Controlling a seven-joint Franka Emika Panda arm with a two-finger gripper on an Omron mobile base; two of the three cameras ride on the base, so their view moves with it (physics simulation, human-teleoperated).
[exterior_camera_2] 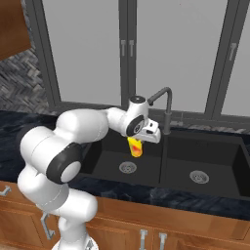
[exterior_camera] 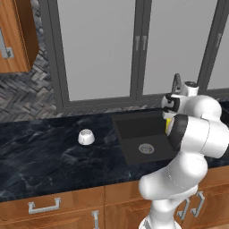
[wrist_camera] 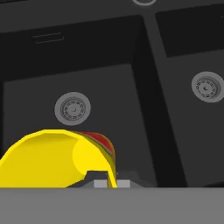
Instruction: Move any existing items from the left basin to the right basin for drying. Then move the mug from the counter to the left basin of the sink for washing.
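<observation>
A bright yellow cup with a red mark (exterior_camera_2: 135, 147) hangs above the left basin (exterior_camera_2: 105, 163), and my gripper (exterior_camera_2: 136, 140) is shut on its rim. Close up in the hand view, the yellow cup (wrist_camera: 48, 159) sits at the lower left against my fingertips (wrist_camera: 101, 178), over the left basin (wrist_camera: 113, 87) and its silver drain (wrist_camera: 72, 108). The right basin (wrist_camera: 188, 131) lies past the divider. A sliver of the yellow cup (exterior_camera: 167, 125) peeks from behind my arm. The white mug (exterior_camera: 86, 137) rests upright on the black counter (exterior_camera: 40, 152), left of the sink.
The dark curved faucet (exterior_camera_2: 166, 105) rises behind the divider, just right of my hand. The right basin (exterior_camera_2: 219, 161) holds only its drain (exterior_camera_2: 198, 177). Tall windows stand behind the sink. Wooden cabinets with silver handles (exterior_camera: 44, 206) run below the counter edge.
</observation>
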